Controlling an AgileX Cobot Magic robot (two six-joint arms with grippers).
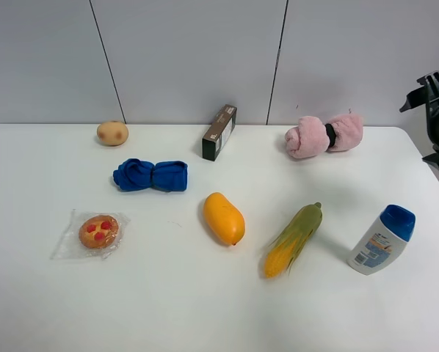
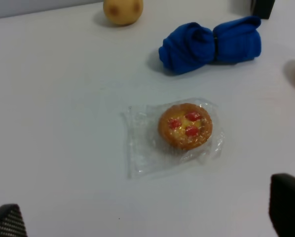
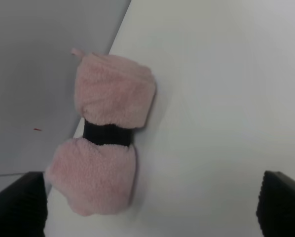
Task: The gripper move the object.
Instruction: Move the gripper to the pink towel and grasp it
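The object, a fluffy pink rolled towel (image 1: 324, 136) cinched by a black band, lies at the back right of the white table (image 1: 168, 308), close to the wall. In the right wrist view the towel (image 3: 105, 133) lies ahead of my right gripper (image 3: 150, 210), nearer one finger. That gripper's fingers (image 3: 17, 205) are wide apart and hold nothing. The right arm (image 1: 436, 117) shows at the right edge, off the table. My left gripper (image 2: 147, 219) is open and empty above a wrapped pastry (image 2: 185, 126).
On the table are a blue rolled cloth (image 1: 151, 175), a potato (image 1: 112, 133), a dark box (image 1: 219, 132), an orange mango (image 1: 224, 218), a corn cob (image 1: 293, 239), a lotion bottle (image 1: 382, 239) and the wrapped pastry (image 1: 97, 231).
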